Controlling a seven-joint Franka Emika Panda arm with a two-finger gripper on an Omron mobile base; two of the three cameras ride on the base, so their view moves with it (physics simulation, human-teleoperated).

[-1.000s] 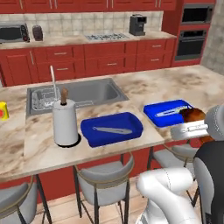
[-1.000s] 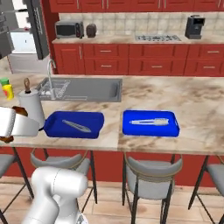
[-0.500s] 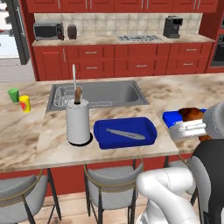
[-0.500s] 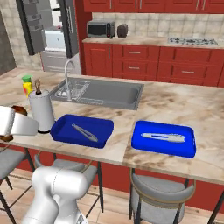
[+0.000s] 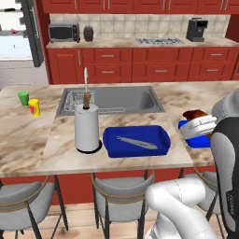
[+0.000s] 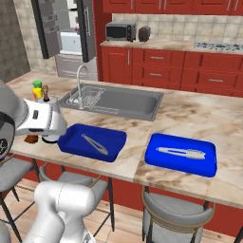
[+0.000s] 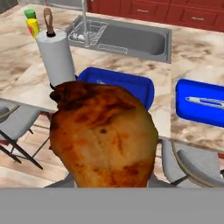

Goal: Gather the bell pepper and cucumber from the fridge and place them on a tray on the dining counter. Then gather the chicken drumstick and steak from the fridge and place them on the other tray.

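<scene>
The brown-orange chicken drumstick (image 7: 103,135) fills the middle of the hand view, and my gripper (image 5: 198,127) is shut on it, its fingertips hidden behind the meat. The drumstick (image 5: 195,114) hangs over the near edge of the dining counter (image 5: 37,140), in front of the right blue tray (image 5: 200,141). A second blue tray (image 5: 135,151) lies to its left. Both trays (image 6: 90,153) (image 6: 178,167) hold a metal utensil. The fridge (image 6: 71,28) stands open at the far left. The bell pepper, cucumber and steak are out of view.
A paper towel roll (image 5: 87,127) stands left of the trays, with the steel sink (image 5: 116,99) and faucet behind it. A green cup (image 5: 23,98) and a yellow cup (image 5: 33,107) sit far left. Grey stools (image 5: 122,193) line the counter's near side.
The base has driven, so the whole scene has shifted in both base views and the fridge has come into sight. The gripper still holds the drumstick but has moved further forward relative to the base.
</scene>
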